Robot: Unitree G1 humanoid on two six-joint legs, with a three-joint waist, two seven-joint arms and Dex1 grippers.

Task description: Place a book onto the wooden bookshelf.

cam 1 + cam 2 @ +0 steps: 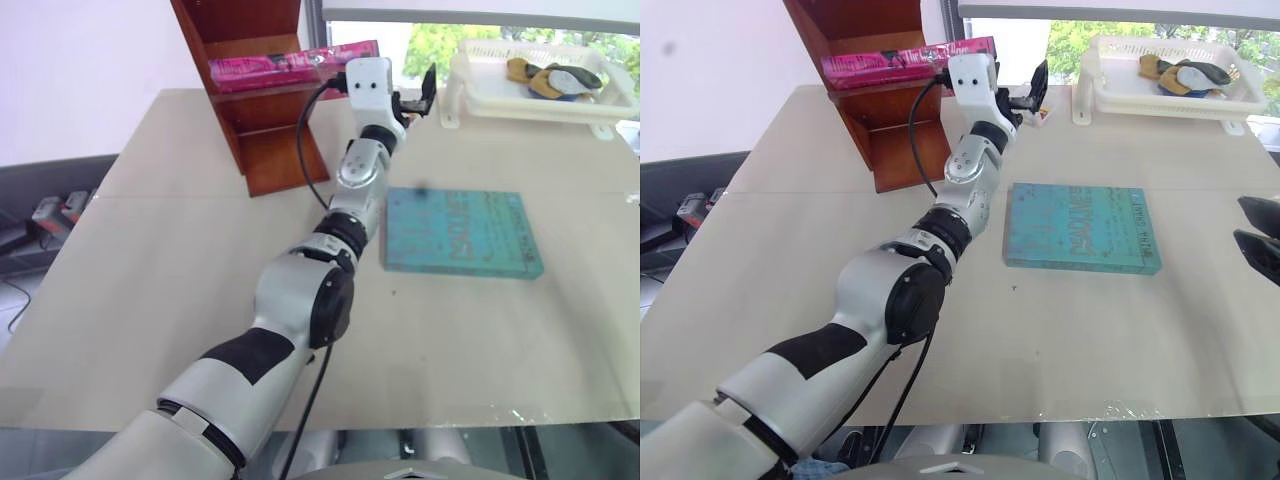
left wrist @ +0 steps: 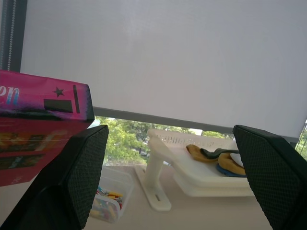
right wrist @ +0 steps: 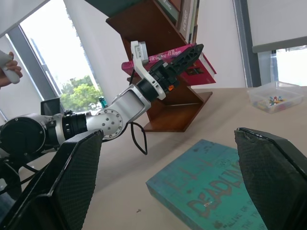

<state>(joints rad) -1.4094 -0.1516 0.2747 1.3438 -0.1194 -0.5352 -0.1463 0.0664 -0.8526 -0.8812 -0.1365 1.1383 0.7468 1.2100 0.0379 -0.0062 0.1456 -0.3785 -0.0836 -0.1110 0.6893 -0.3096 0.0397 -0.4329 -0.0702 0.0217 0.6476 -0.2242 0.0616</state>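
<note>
a teal-green book (image 1: 462, 233) lies flat mid-table; a white plastic tray (image 1: 480, 95) (holding yellow and blue items) sits at the far edge; the pink book (image 1: 290, 65) rests flat on a tier of the wooden bookshelf (image 1: 262, 120); the left gripper (image 1: 412, 97), raised just beside its end, gapes empty; the right gripper (image 3: 168, 182) is likewise spread, raised above the table.

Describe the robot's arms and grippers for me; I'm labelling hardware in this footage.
The left arm has silver-grey rounded shells with black joint rings, a black patch on the upper arm, and a white boxy wrist block. A black cable runs loosely beside it. The left gripper and the right gripper each have two broad black fingers with finely dotted, textured pads.
</note>
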